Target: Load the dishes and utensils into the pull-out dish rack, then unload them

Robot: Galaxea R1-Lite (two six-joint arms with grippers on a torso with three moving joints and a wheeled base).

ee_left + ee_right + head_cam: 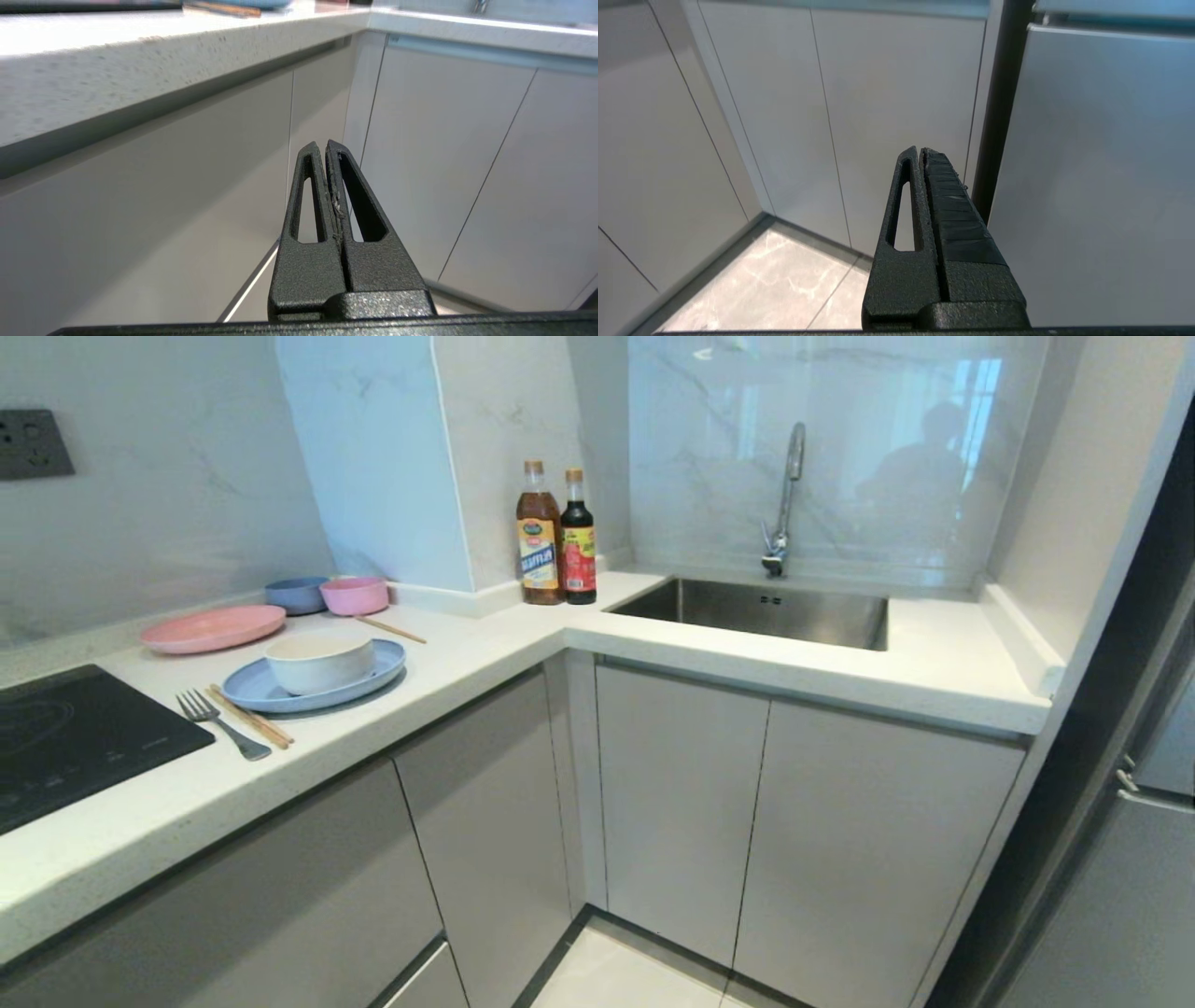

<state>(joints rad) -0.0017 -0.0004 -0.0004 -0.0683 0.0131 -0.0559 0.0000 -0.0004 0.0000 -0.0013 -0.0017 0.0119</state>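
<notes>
Pale cabinet doors [681, 793] under speckled countertop [485, 663].

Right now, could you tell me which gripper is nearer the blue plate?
Left. The left gripper hangs below the countertop edge where the blue plate sits; the right gripper faces cabinet doors by the fridge.

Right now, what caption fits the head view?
Cream-white bowl on pale blue plate, grey fork and wooden chopsticks beside it.
</notes>
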